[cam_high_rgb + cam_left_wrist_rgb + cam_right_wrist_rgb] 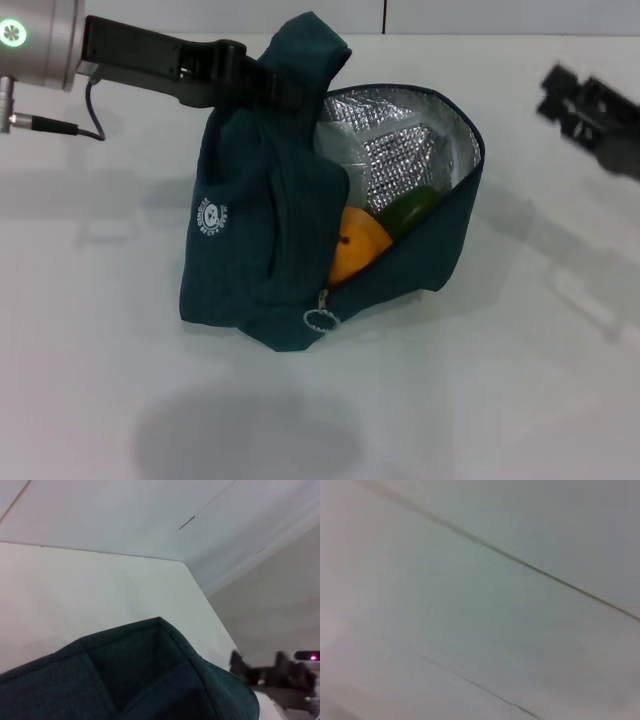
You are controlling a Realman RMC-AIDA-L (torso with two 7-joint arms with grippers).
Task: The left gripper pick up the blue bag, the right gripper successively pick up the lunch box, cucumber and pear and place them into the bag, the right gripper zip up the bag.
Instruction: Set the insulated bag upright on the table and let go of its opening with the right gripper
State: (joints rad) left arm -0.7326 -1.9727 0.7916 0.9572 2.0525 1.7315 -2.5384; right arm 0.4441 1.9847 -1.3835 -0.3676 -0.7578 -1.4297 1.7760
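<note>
The blue bag [260, 260] stands on the white table with its mouth open, showing a silver lining. My left gripper [275, 85] is shut on the bag's top fold and holds it up. Inside I see the orange-yellow pear [355, 248], the green cucumber [408, 210] beside it, and the clear lunch box [345, 148] behind them. A zip pull ring [320, 320] hangs at the bag's front corner. My right gripper [565, 95] hovers blurred at the far right, well apart from the bag. The left wrist view shows the bag's fabric [135, 675] and the right gripper [272, 672] far off.
The white table [520, 380] spreads all around the bag. The right wrist view shows only pale wall with seam lines [520, 562]. A cable [70, 128] hangs from the left arm's wrist.
</note>
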